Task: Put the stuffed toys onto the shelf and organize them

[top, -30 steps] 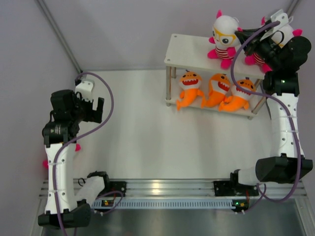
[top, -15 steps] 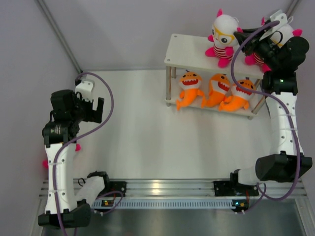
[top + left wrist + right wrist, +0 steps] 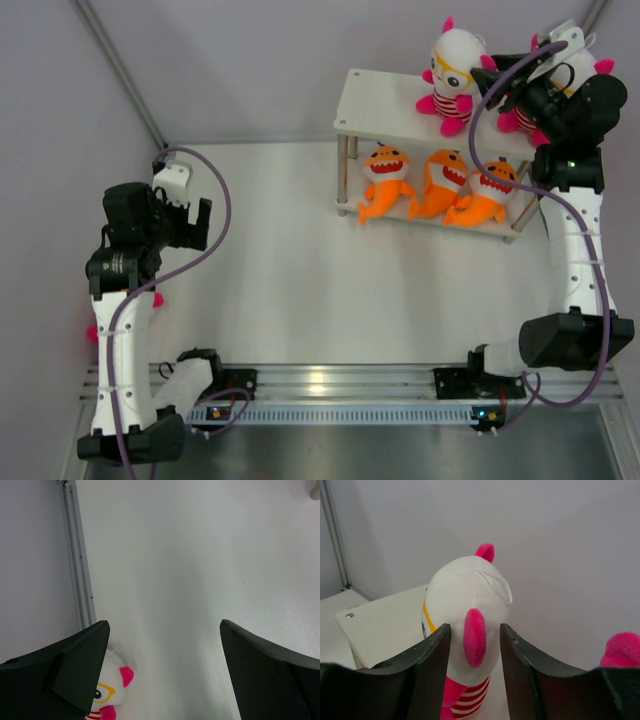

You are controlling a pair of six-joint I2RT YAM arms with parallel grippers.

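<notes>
Top external view puts your right gripper (image 3: 487,76) over the upper board of the shelf (image 3: 385,100), which stands at 1 o'clock on the table (image 3: 300,270), and the risk from here is a knock rather than a miss. The seated doll (image 3: 455,68) is just at 9 o'clock of the fingertips. On the right wrist camera its head fills the gap and spreads past both fingers, so it looks to be beyond the tips, not between them. Your jaws there are partly apart and hold nothing I can see. Push on towards 9 o'clock and you would likely shove the doll over or slide it off the board. A second doll (image 3: 510,121) sits under your wrist at the shelf's 3 o'clock end, mostly hidden, so any swing of the arm or its purple cable (image 3: 475,120) could drag it off that end. The three sharks (image 3: 440,180) lie in a row on the lower board, well out of the way. Your left gripper (image 3: 187,225) hangs wide apart and empty over bare table. A third doll (image 3: 107,687) peeks in at 7 o'clock on the left wrist camera, tight against the side rail (image 3: 77,560), so expect an awkward reach there
</notes>
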